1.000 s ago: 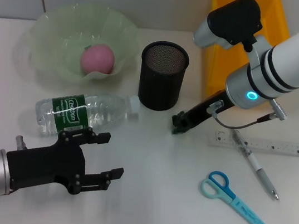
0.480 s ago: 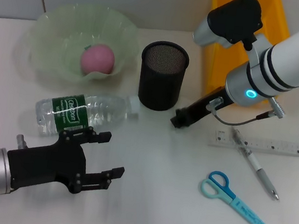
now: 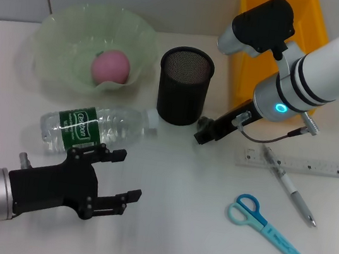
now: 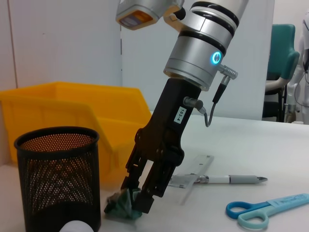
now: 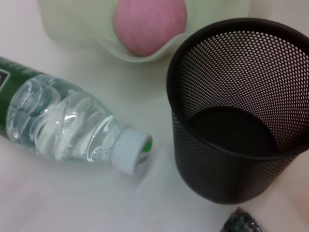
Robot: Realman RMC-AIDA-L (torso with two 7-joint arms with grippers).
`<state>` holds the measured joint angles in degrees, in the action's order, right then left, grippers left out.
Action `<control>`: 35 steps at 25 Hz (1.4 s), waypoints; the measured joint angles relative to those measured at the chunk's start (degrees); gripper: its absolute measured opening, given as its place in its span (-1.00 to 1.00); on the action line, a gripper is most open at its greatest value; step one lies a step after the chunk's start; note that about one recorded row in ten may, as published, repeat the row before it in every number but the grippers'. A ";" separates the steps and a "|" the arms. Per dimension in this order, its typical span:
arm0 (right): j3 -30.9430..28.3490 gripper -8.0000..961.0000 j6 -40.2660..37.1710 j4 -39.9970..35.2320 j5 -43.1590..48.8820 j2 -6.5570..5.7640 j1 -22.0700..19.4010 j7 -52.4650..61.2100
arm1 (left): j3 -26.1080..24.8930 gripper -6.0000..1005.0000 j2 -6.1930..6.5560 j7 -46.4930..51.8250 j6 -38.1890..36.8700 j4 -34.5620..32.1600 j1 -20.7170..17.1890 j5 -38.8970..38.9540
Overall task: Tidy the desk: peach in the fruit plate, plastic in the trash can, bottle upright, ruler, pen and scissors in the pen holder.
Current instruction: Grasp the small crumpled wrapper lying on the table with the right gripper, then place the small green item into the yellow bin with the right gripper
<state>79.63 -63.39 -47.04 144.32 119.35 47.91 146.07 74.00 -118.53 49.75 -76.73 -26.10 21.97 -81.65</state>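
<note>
Right gripper reached, part open, for a crumpled dark plastic scrap beside the mesh pen holder; light and soft, best grasped mid-bunch. Left gripper hovered unclenched, idle.

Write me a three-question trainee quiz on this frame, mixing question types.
1. True or false: the water bottle stands upright.
2. What is the right hand reaching for? A) scissors B) crumpled dark plastic C) pen
3. Fill in: the peach lies in the ____.

Key
1. False; it lies on its side in front of the green fruit plate.
2. B, on the table beside the mesh pen holder; the left hand hovers open near the bottle.
3. Fruit plate.
</note>
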 joint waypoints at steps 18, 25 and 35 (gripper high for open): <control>0.00 -0.07 2.16 2.36 0.84 0.00 0.77 0.10 | 0.00 0.57 -0.04 -0.09 -0.04 0.00 -0.09 0.00; 0.00 -0.24 1.60 1.42 0.84 0.00 0.60 0.10 | 0.00 0.57 -0.04 -0.09 -0.10 0.00 -0.28 0.00; 0.00 -0.43 -1.40 -1.26 0.83 0.00 -0.40 0.48 | 0.00 0.57 0.03 -0.09 -0.09 0.00 -0.48 0.00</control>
<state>79.63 -64.79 -48.30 145.16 119.35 47.51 146.55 74.00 -118.49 49.66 -76.82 -26.10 21.50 -81.65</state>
